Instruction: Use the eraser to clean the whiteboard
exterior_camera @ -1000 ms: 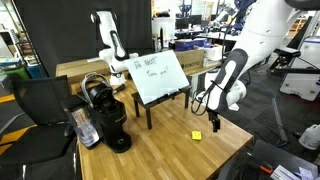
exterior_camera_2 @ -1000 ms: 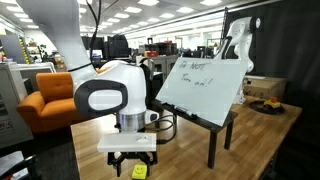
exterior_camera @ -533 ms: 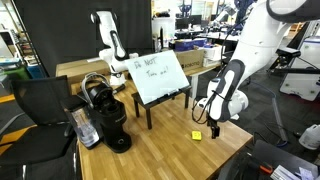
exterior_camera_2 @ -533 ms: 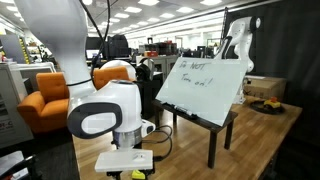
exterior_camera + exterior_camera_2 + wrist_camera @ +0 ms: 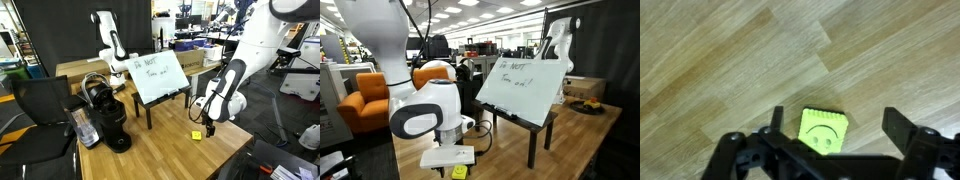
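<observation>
Eraser point(image 5: 823, 128) is a small square block of bright yellow-green colour, with a ridged edge and a smiling face drawn on its top side. It lies flat on the wooden bench point(image 5: 720, 60), near the front edge, well apart from the whiteboard point(image 5: 157, 76). In the first exterior view it shows only as a tiny yellow spot point(image 5: 196, 135) point(image 5: 459, 171) under the robot.

The whiteboard is a white rectangular board, tilted backward on a dark stand with legs, and it carries some dark handwritten words.

The white arm bends down from above, and its wrist points straight to the bench. The end effector point(image 5: 833, 115) hangs low over the eraser, with its two black fingers spread wide apart. In the wrist view the eraser lies between them, closer to one finger than to the other, with bare wood showing on the far side. The fingers do not clamp it. I cannot tell if the nearer finger touches it.
</observation>
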Tool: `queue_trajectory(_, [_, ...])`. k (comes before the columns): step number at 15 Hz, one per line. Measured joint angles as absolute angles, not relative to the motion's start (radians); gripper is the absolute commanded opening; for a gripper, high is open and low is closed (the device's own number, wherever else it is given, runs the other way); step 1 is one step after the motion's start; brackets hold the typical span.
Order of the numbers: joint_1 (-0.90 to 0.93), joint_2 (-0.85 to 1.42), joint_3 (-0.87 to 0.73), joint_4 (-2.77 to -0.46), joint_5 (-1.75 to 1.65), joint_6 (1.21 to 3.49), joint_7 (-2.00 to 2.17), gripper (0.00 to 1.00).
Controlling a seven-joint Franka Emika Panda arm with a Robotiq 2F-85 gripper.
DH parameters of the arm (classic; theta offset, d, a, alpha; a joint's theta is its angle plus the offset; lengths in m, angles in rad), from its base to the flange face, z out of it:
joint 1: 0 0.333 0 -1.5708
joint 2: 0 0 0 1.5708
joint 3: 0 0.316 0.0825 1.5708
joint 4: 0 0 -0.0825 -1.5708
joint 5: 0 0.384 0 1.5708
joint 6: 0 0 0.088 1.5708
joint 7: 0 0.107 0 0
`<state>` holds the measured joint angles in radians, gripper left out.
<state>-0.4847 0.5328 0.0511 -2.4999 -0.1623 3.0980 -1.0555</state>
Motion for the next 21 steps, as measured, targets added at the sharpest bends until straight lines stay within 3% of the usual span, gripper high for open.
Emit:
queue_trajectory(11, [-0.663,0.636,0.218,-2.422,-0.161,3.099,-1.037,1.0])
queue_trajectory(21, [-0.692,0.681,0.275,-2.412,-0.162,3.113,-0.998,1.0])
